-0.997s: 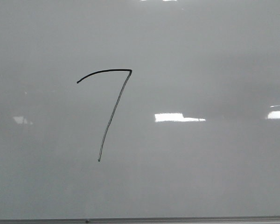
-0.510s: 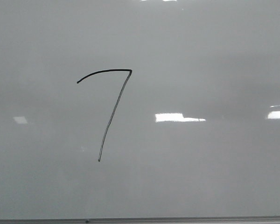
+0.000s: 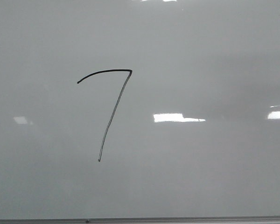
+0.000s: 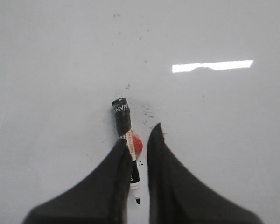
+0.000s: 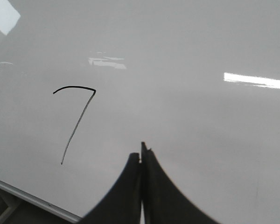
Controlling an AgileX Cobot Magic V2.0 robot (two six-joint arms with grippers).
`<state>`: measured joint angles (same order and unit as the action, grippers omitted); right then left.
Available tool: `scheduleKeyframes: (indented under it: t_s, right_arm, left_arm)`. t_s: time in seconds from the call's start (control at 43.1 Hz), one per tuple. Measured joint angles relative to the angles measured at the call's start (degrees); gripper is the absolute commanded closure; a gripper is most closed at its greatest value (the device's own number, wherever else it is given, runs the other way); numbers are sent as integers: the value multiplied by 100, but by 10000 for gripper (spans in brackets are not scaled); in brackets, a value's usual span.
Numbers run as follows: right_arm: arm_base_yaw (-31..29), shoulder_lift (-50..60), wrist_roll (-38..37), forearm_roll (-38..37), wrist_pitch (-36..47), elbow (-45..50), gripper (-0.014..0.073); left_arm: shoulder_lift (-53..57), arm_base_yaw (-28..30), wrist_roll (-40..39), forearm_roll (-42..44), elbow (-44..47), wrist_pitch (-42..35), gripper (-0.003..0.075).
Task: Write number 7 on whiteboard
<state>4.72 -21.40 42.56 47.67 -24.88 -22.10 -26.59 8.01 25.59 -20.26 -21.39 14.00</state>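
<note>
The number 7 (image 3: 113, 109) is a thin black stroke on the whiteboard (image 3: 200, 177), left of centre in the front view. It also shows in the right wrist view (image 5: 77, 119). My left gripper (image 4: 140, 133) is open. A black-capped marker (image 4: 127, 140) with a red spot on its barrel lies on the board between the fingers, against one finger and apart from the other, with its tip towards the wrist. My right gripper (image 5: 139, 150) is shut and empty above bare board, beside the 7. Neither gripper shows in the front view.
The board's grey metal frame edge (image 3: 177, 219) runs along the bottom of the front view and shows in the right wrist view (image 5: 32, 199). Bright light reflections (image 3: 177, 117) lie on the board. Small black specks (image 4: 149, 114) mark the board near the marker.
The 7 and the board have not changed. Only a faint reflection at the left of the board has shifted slightly.
</note>
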Motion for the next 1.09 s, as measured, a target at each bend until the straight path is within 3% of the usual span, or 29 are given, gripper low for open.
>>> scheduleKeyframes:
  t_s: [0.232,0.904,0.997,1.089]
  right_arm:
    - [0,0,0,0,0,0,662]
    - [0,0,0,0,0,0,662]
    - [0,0,0,0,0,0,662]
    - [0,0,0,0,0,0,662]
  left_arm:
    - [886,0,0,0,69,203,741]
    - [935,0,0,0,81,163,741]
    - [1036,-25,-378,325,168,140,741]
    - [1246,-210,-1350,1144,310,117,741]
